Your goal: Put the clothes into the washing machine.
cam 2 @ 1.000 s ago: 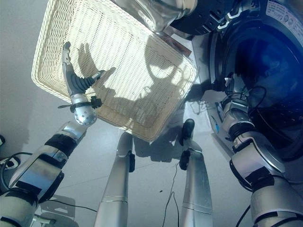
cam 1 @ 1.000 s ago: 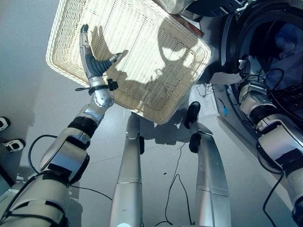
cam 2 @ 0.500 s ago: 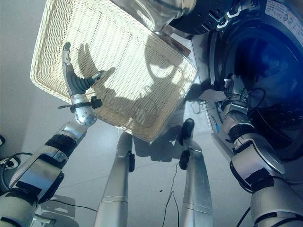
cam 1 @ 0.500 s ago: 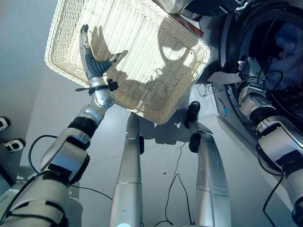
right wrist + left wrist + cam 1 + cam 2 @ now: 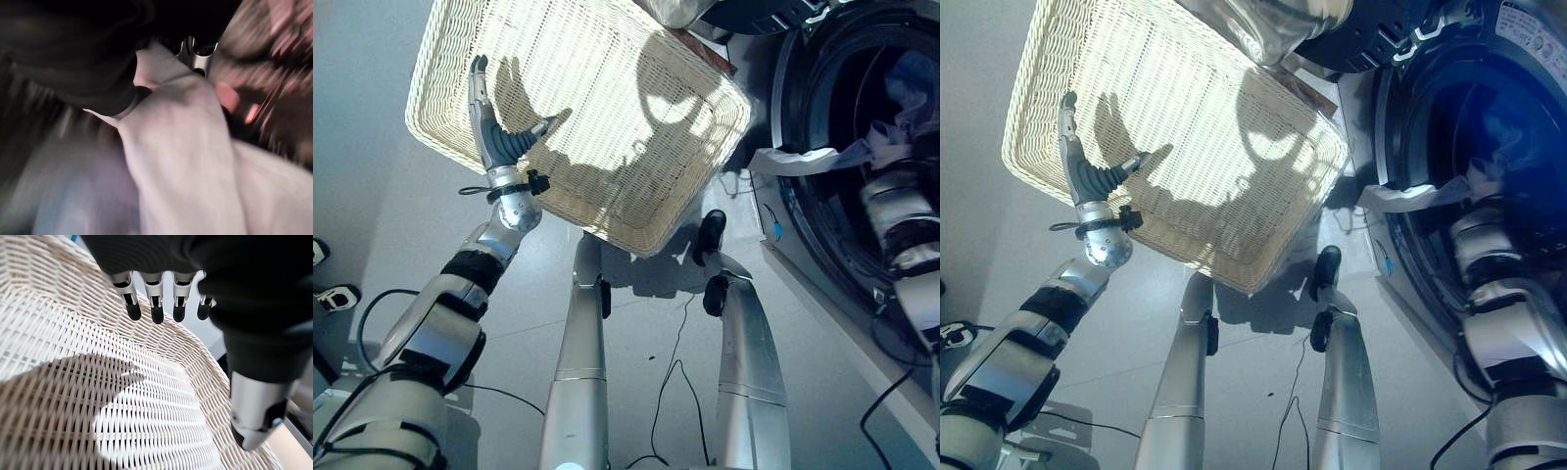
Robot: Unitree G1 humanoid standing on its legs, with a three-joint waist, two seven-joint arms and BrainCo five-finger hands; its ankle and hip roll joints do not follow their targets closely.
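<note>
Right wrist view shows a pale cloth (image 5: 181, 161) bunched against the right hand (image 5: 195, 51); whether the fingers are curled round it I cannot tell. From the head camera, that cloth (image 5: 803, 160) trails from the washer (image 5: 822, 284) mouth at about three o'clock, one end hanging over the door rim, the rest reaching into the drum, where a bluish garment (image 5: 915, 73) already lies. At eleven o'clock the wicker basket (image 5: 440, 59) sits on the floor, with no clothes visible inside. The left hand (image 5: 494, 132) hovers over its near edge, fingers straight and close together, thumb apart, holding nothing. Judging by this, loading is nearly done: the trailing cloth needs pushing fully inside.
</note>
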